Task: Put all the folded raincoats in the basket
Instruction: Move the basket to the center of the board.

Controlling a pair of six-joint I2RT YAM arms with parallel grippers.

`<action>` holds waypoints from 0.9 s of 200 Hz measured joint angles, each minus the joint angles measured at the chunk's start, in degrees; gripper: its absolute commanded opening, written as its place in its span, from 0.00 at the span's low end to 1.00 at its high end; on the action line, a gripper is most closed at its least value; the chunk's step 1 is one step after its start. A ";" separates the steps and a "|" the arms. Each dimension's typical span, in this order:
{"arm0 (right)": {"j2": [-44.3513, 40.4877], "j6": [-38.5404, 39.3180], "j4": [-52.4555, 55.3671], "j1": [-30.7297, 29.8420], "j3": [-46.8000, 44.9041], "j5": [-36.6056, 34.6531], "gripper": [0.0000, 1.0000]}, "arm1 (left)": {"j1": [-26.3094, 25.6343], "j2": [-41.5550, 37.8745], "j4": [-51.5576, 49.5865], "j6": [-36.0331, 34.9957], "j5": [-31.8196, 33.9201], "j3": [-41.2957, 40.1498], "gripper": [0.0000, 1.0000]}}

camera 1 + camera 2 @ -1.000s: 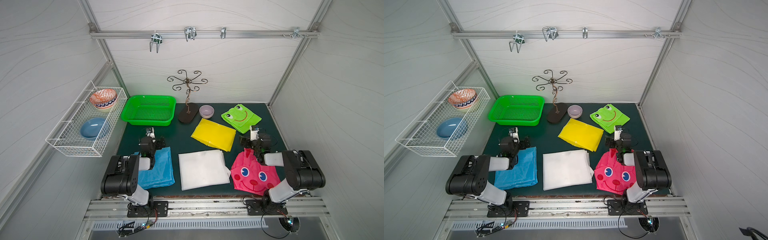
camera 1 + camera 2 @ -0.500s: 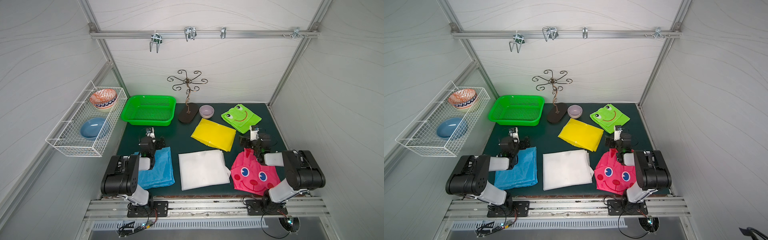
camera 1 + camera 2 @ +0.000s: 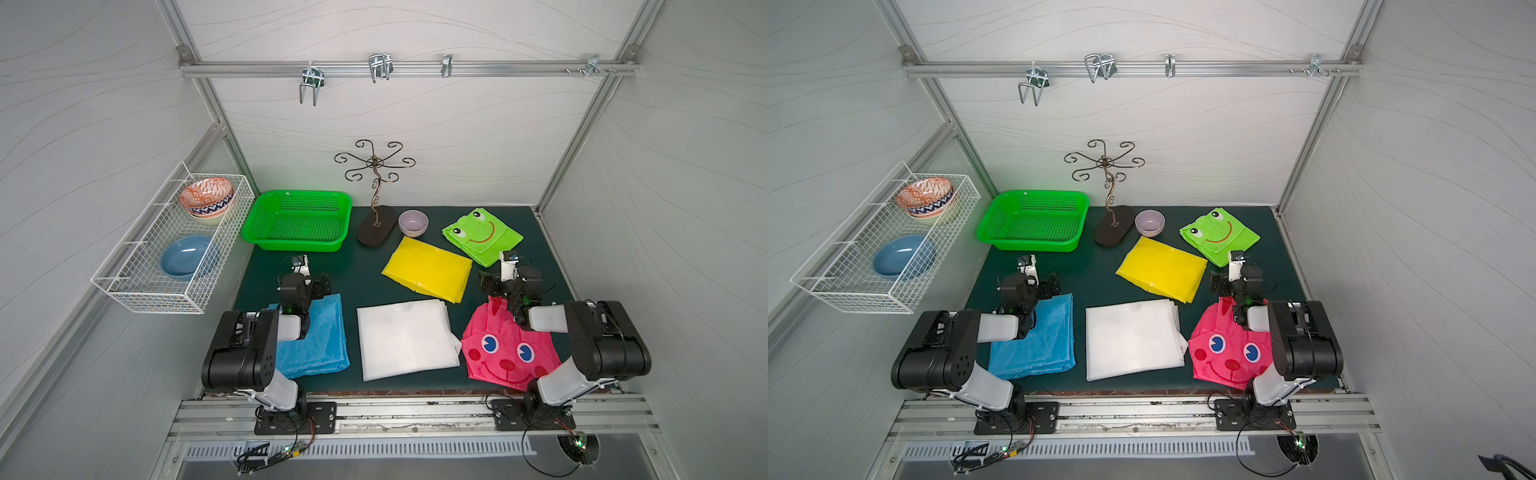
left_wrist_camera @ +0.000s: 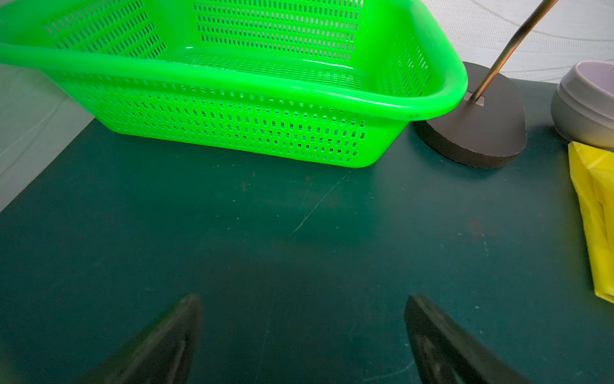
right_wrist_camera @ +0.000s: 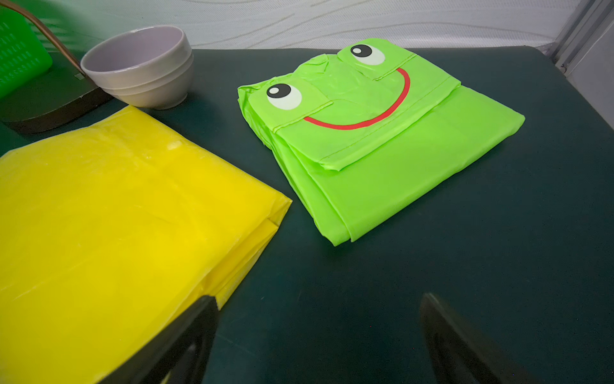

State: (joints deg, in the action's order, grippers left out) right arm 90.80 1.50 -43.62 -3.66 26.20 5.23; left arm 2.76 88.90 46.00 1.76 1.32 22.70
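Basket [image 3: 291, 246]: bright green, perforated, far left on the tabletop [image 3: 361, 274]; empty; just left of the wire stand's dark base [image 3: 376, 232].
Folded raincoats: five, all flat on the tabletop, none in the basket. Blue raincoat [image 3: 324, 340] near left, white raincoat [image 3: 405, 338] near centre, pink raincoat [image 3: 498, 357] near right, yellow raincoat [image 3: 428, 270] mid-right, frog raincoat [image 3: 482, 237] far right.
Left end effector [image 4: 303, 299]: spread wide, nothing between the fingers; low over bare tabletop between the blue raincoat and the basket.
Right end effector [image 5: 319, 299]: equally wide and empty; just beside the yellow raincoat's right edge, frog raincoat beyond it.
Target garment: not settled by the task wording; possibly the blue raincoat, as it lies closest to the basket, but only a guess.
Step in hand: choosing and reaching; no grasp yet.
Doing it well: pinch every layer at a folded edge, not just the loose top sheet; lift clear of the rolled rim before crossing; lower flat inside, then release.
Watch for: thin plastic slipping or unfolding in the lift; wire stand and lilac bowl [image 3: 413, 222] close to any path from the right.
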 measured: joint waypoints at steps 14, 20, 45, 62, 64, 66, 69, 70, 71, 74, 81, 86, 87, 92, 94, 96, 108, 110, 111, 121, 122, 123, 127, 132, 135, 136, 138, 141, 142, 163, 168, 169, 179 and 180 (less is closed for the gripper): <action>-0.07 -0.15 0.02 0.04 0.00 -0.02 0.99 | 0.15 0.00 0.00 0.00 -0.04 0.00 1.00; -0.31 -0.22 0.13 0.11 -0.02 -0.07 0.99 | 0.20 0.00 0.00 0.00 -0.07 0.00 1.00; -3.96 -0.63 2.05 0.28 -0.13 -0.66 0.99 | 0.22 0.00 0.00 0.00 -0.13 0.00 1.00; -9.84 -0.44 5.66 -1.07 -0.26 -2.80 0.99 | 0.22 0.00 0.00 0.02 -0.24 0.00 1.00; -10.82 -0.37 6.12 -1.40 -0.28 -2.89 0.99 | 0.22 0.00 0.00 0.02 -0.24 0.00 1.00; -11.56 -0.33 6.58 -1.66 -0.28 -3.04 0.99 | 0.22 0.00 0.00 0.02 -0.26 0.00 1.00; -12.72 -0.31 7.21 -2.10 -0.28 -3.17 0.99 | 0.22 0.00 0.00 0.02 -0.26 0.00 1.00; -13.38 -0.35 7.43 -2.34 -0.28 -3.10 0.99 | 0.22 0.00 0.00 0.02 -0.26 0.00 1.00; -13.77 -0.35 7.63 -2.47 -0.28 -3.08 0.99 | 0.22 0.00 0.00 0.02 -0.26 0.00 1.00; -15.21 -0.33 8.57 -2.97 -0.26 -3.13 0.99 | 0.22 0.00 0.00 0.02 -0.26 0.00 1.00; -18.64 -0.44 10.32 -4.13 -0.26 -3.02 0.99 | 0.22 0.00 0.00 0.02 -0.26 0.00 1.00; -21.38 -0.61 11.61 -4.98 -0.26 -2.93 0.99 | 0.22 0.00 0.00 0.02 -0.28 0.00 1.00; -21.73 -0.61 11.82 -5.14 -0.24 -2.93 0.99 | 0.22 0.00 0.00 0.02 -0.28 0.00 1.00; -24.50 -0.87 13.16 -6.01 -0.22 -2.86 0.99 | 0.22 0.00 0.00 0.02 -0.31 0.00 1.00; -25.27 -0.94 13.62 -6.29 -0.20 -2.89 0.99 | 0.22 0.00 0.00 0.02 -0.31 0.00 1.00; -26.32 -1.03 14.27 -6.71 -0.15 -2.86 0.99 | 0.22 0.00 0.00 0.02 -0.31 0.00 1.00; -32.76 -1.68 18.82 -8.96 0.39 -2.84 0.99 | 0.22 0.00 0.00 0.02 -0.35 0.00 1.00; -33.46 -1.84 19.39 -9.20 0.52 -2.84 0.99 | 0.22 0.00 0.00 0.04 -0.35 0.00 1.00; -33.88 -1.97 19.71 -9.31 0.61 -2.82 0.99 | 0.22 0.00 0.00 0.04 -0.35 0.00 1.00; -38.71 -3.23 24.28 -10.80 2.12 -2.60 0.99 | 0.22 0.00 0.00 0.04 -0.44 0.00 1.00; -39.28 -3.43 24.94 -10.95 2.43 -2.56 0.99 | 0.22 0.00 0.00 0.04 -0.44 0.00 1.00; -39.58 -3.52 25.22 -11.04 2.56 -2.54 0.99 | 0.22 0.00 0.00 0.07 -0.44 0.00 1.00; -41.18 -4.39 26.91 -11.43 3.41 -2.38 0.99 | 0.22 0.00 -0.02 0.07 -0.46 0.00 1.00; -43.06 -5.84 29.20 -11.82 4.72 -2.14 0.99 | 0.22 0.00 0.00 0.11 -0.46 0.00 1.00; -43.98 -6.62 30.58 -12.02 5.51 -2.10 0.99 | 0.22 0.00 0.00 0.11 -0.46 0.00 1.00; -44.22 -6.78 30.86 -12.07 5.73 -2.10 0.99 | 0.22 0.00 0.00 0.11 -0.46 0.00 1.00; -44.89 -7.85 31.80 -12.15 6.29 -2.14 0.99 | 0.22 0.00 -0.02 0.13 -0.48 0.00 1.00; -45.77 -8.41 33.20 -12.22 7.15 -2.23 0.99 | 0.22 0.00 0.00 0.13 -0.46 0.00 1.00; -45.94 -8.76 33.62 -12.22 7.37 -2.23 0.99 | 0.22 0.00 0.00 0.13 -0.48 0.00 1.00; -50.03 -20.72 46.80 -12.50 13.90 -8.07 0.99 | 0.22 -0.02 0.00 0.22 -0.46 0.00 1.00; -50.62 -24.15 50.53 -12.68 15.17 -10.01 0.99 | 0.15 -0.09 0.00 0.24 -0.11 0.00 1.00; -50.69 -24.65 51.04 -12.70 15.34 -10.32 0.99 | 0.13 -0.09 0.00 0.24 -0.07 0.00 1.00; -51.76 -29.79 56.54 -12.83 16.57 -12.39 0.99 | -0.68 -1.36 -1.66 0.17 2.08 0.02 1.00; -51.82 -29.94 56.81 -12.83 16.59 -12.39 0.99 | -0.87 -1.66 -2.21 0.11 2.29 0.04 1.00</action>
State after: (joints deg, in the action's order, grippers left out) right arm 38.98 -28.45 13.19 -16.49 42.78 -7.16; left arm 1.89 87.24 43.79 1.87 3.62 22.74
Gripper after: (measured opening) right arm 0.990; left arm 0.999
